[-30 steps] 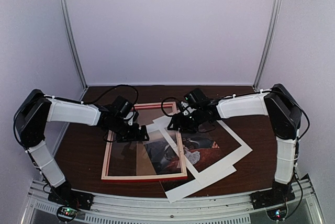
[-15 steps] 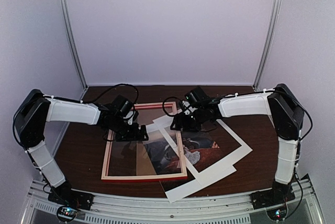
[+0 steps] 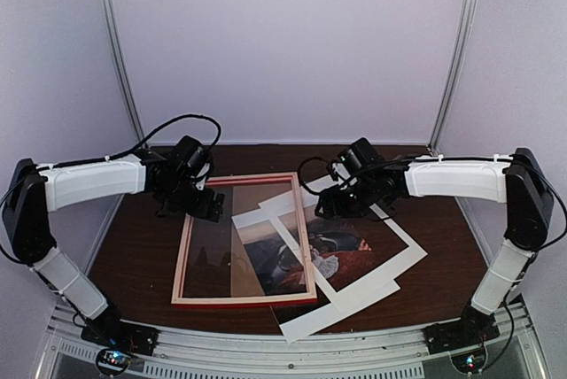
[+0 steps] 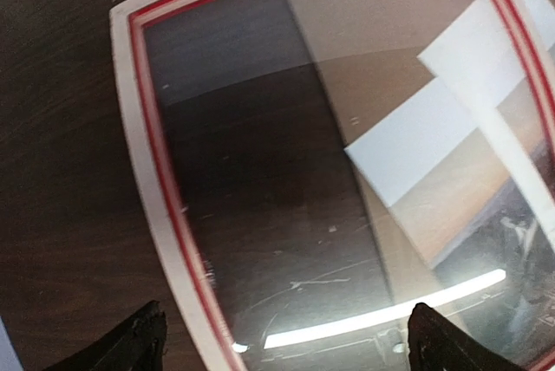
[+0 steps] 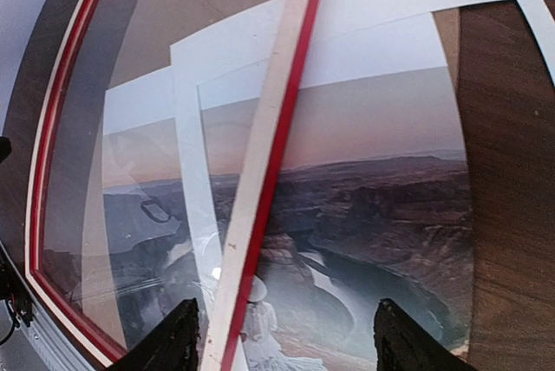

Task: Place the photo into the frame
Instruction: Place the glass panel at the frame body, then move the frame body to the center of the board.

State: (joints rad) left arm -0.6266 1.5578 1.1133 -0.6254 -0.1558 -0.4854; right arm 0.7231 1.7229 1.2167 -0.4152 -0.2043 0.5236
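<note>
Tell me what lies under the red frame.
Through its glass: the left part of the photo, white borders, a tan board and table. Thin strips beneath the frame rails are hidden.

In view at my station: dark wood-grain table [image 3: 133, 264]; plain tan board [image 4: 381, 24] lying flat on it, seen through a clear sheet [image 4: 260, 172] with a strip of glare; pale walls [image 3: 292, 42]; metal uprights [image 3: 120, 51] at both back corners; slotted rail [image 3: 292, 363] along the near edge.

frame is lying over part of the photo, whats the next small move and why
Probably lower the open left fingers onto the left rail of the frame and grip it. The frame lies across the photo and nothing is held, so it likely must come off first.
</note>
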